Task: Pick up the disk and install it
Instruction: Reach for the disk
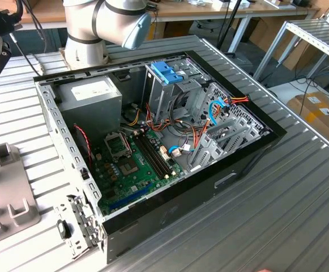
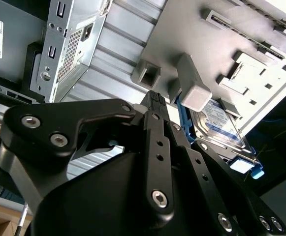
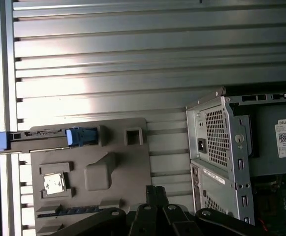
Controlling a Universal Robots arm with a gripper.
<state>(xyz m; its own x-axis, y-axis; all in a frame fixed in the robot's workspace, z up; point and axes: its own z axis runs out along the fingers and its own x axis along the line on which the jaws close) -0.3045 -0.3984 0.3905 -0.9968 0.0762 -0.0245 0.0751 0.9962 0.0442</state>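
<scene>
Jaws pressed together, gripping nothing, near the grey fixture (image 3: pixel 133 167) where the disk (image 2: pixel 220 127) stands on edge

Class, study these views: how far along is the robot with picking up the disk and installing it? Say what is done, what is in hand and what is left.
Done: nothing visible yet. The disk sits on edge in the grey holder, outside the open computer case. In hand: the claw hangs over the holder, apart from the disk. Left: the pick-up and the install.
</scene>
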